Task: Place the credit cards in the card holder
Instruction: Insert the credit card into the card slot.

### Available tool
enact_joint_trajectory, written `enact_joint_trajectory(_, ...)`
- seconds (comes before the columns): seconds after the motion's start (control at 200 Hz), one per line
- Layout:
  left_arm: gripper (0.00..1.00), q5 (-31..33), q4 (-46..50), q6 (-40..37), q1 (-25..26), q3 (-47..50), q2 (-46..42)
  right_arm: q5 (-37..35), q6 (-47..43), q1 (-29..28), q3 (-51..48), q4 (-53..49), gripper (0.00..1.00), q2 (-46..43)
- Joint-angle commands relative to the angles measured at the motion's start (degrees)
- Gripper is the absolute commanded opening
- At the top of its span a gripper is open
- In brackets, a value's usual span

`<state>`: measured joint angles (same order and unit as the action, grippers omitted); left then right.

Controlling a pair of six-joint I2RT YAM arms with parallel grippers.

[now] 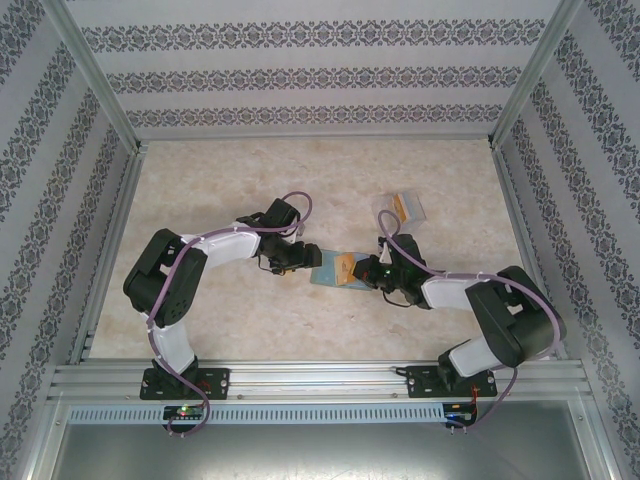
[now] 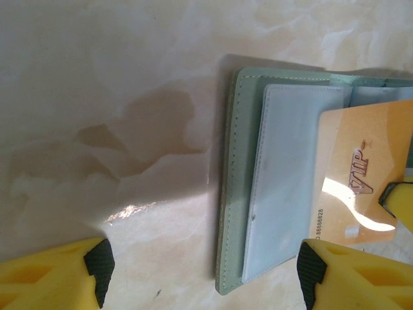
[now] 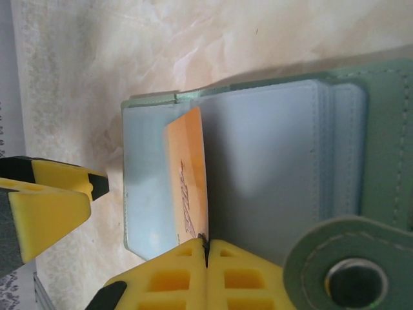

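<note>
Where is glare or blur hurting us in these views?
Left wrist: a glare streak washes out part of the print on the orange card, a smaller hotspot sits on the table, and a dark shadow falls beside the card holder. Right wrist: the snap tab, up close, looks soft. Top external: light is even.

Lab-type robot test cell: alu frame [image 1: 320, 381], wallpaper-print walls [image 1: 300, 70], marble-look tabletop [image 1: 250, 180].
</note>
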<state>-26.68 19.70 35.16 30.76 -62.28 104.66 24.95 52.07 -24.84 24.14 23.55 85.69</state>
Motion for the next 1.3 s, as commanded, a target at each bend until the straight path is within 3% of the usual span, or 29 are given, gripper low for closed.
enact_joint_trajectory(0.0,0.77,-3.9,-3.7,0.7,3.0,0.3,3.1,-0.5,-3.2,0.6,1.6,0.3,0.00,2.4)
enact_joint_trajectory(0.145,0.77,-4.0,-5.2,1.7,3.2,1.1,3.3,0.2,-1.2,-0.2,2.1,3.0,0.00,4.8)
enact_joint_trajectory(0.395,0.72,-4.5,-6.8,3.4,3.5,1.4,4.1,-4.5,2.4,-1.5,0.6,4.4,0.00,2.2)
enact_joint_trajectory(0.694,0.72,-5.6,-6.7,3.5,3.8,0.0,5.4,-12.9,7.2,-8.5,0.7,4.9,0.00,2.6)
enact_joint_trajectory(1.074,0.71,-8.6,-12.5,7.1,3.8,1.8,6.2,-10.9,10.3,-10.6,4.6,3.4,0.13,6.4)
enact_joint_trajectory(1.294,0.71,-8.8,-15.1,7.5,3.8,3.2,6.7,-13.2,14.5,-12.8,6.2,5.3,0.22,9.8)
